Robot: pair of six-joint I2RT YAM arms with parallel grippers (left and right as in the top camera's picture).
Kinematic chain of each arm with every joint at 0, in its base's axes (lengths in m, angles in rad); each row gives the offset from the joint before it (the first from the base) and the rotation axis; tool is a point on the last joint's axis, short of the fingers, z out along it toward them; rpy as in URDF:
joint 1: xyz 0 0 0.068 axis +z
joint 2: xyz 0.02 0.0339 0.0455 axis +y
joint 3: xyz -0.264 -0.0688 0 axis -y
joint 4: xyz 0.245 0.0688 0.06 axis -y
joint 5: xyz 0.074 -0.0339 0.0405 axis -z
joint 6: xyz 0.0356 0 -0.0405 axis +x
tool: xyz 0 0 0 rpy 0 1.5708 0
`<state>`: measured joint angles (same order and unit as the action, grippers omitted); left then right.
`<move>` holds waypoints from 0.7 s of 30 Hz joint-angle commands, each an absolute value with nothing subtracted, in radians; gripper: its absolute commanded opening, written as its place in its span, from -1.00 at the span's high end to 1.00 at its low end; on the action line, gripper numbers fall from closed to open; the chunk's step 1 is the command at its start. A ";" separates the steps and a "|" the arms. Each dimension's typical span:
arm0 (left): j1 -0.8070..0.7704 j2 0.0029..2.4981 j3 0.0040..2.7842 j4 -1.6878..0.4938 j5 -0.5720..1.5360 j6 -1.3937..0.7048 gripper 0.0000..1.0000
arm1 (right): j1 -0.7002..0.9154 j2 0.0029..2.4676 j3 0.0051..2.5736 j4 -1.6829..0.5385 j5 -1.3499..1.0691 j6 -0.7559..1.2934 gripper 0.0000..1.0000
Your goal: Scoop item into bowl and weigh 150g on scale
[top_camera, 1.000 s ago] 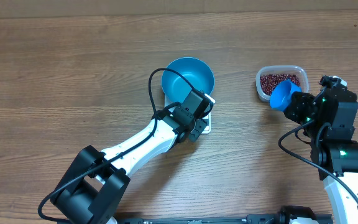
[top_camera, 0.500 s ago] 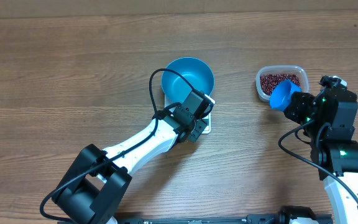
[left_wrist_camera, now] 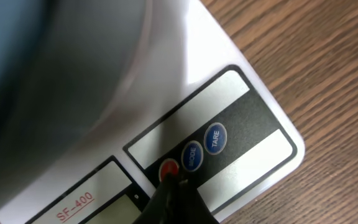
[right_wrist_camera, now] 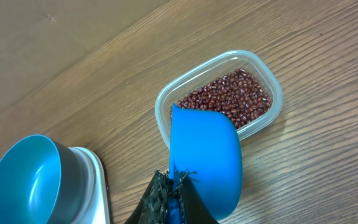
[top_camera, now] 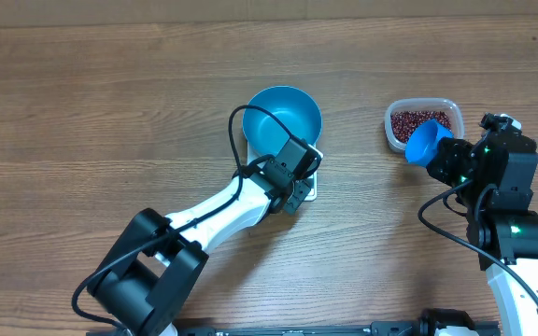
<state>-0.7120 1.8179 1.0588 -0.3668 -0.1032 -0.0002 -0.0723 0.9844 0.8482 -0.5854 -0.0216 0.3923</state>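
Observation:
The blue bowl stands on the white scale, and no beans show inside it. My left gripper is shut, and its tip touches the red button on the scale beside the MODE and TARE buttons. The bowl fills the upper left of that view as a blur. My right gripper is shut on the handle of a small blue scoop. The scoop hangs just in front of the clear tub holding the red-brown beans. From overhead the scoop overlaps the tub's near edge.
The wood-grain table stretches to the left and behind. The bowl and the scale sit to the left of the tub in the right wrist view. The left arm lies diagonally across the middle.
The left arm's lower links have shifted slightly to the right, while its tip stays on the scale's buttons. The right arm and scoop have not moved.

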 commanded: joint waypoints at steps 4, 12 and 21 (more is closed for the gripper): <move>-0.712 1.827 1.051 -0.355 -0.121 -0.007 0.92 | -0.079 0.981 0.872 -0.582 -0.012 0.389 0.93; -0.712 1.828 1.050 -0.336 -0.142 -0.007 0.92 | -0.079 0.981 0.872 -0.582 -0.012 0.389 0.93; -0.712 1.844 1.050 -0.320 -0.149 -0.007 0.91 | -0.079 0.981 0.872 -0.582 -0.012 0.388 0.93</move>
<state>-0.7120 1.8221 1.0588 -0.3244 -0.1326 -0.0002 -0.0723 0.9844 0.8482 -0.5858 -0.0212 0.3923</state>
